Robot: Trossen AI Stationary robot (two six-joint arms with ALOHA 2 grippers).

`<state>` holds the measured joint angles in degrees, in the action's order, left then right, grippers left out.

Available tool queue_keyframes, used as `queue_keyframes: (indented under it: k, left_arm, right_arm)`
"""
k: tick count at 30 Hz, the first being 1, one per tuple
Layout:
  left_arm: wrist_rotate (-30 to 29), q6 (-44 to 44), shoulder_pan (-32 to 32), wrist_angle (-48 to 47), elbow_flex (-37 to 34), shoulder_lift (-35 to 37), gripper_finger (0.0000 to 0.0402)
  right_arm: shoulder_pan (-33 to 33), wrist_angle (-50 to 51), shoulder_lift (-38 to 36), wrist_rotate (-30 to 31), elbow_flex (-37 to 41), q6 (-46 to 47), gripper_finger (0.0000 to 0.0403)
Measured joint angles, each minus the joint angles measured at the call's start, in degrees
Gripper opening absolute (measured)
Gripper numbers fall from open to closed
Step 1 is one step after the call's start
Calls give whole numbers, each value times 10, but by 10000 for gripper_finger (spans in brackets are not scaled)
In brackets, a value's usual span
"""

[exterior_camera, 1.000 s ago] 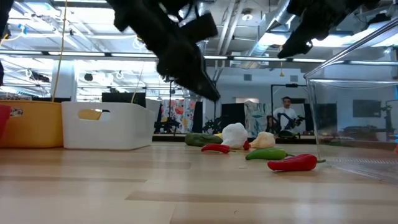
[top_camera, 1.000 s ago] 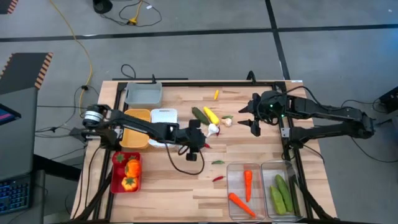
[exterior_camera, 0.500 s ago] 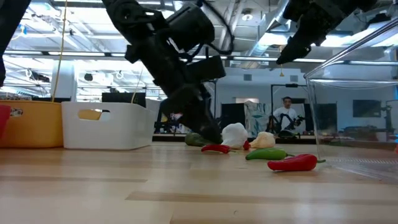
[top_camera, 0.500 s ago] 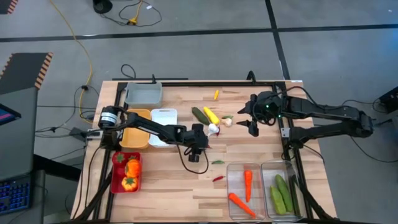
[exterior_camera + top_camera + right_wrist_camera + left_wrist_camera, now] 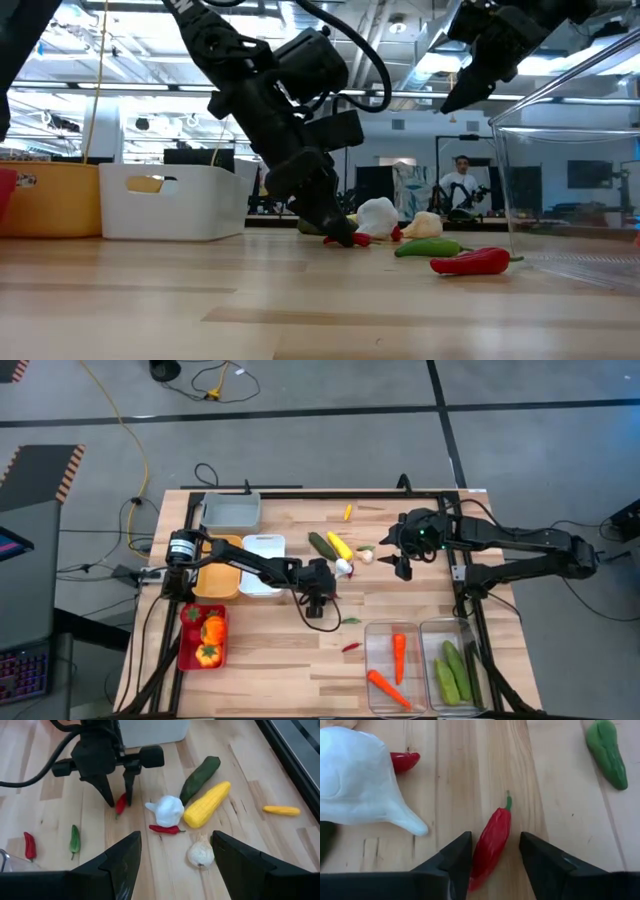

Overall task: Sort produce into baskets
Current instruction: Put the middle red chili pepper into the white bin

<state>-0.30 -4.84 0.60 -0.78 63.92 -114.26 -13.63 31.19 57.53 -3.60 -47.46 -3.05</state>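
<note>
Since a second ago my left gripper [image 5: 492, 857] has dropped from above the table down to the wood, and it now straddles a red chili [image 5: 492, 840] in the middle of the table, just beside the white garlic [image 5: 357, 777]. Its fingers [image 5: 454, 857] stand spread on either side of the chili, near it but not yet pressed on it as far as I can see. The chili lies flat, its long axis running between the fingers, green stem pointing away from the wrist. From overhead the chili is mostly hidden under the gripper [image 5: 320, 592]. A second red chili [image 5: 404, 761] peeks out from behind the garlic, and a green chili [image 5: 606, 751] lies apart to one side. My right gripper [image 5: 400, 550] hangs above the table's far right part, fingers spread and holding nothing, looking down on the yellow corn [image 5: 207, 804] and a dark cucumber [image 5: 200, 778].
</note>
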Motion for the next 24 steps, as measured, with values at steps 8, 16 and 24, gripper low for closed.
queue_keyframes:
  k: [8,16,24]
  left_arm:
    - [0,0,0,3,0,2,72]
    - [-5,-1,0,-30,20,2,43]
    - [-8,-53,0,-268,153,2,45]
  right_arm:
    - [0,0,-1,0,0,1,271]
    - [0,0,-1,0,0,1,271]
    - [0,-6,-1,0,0,1,271]
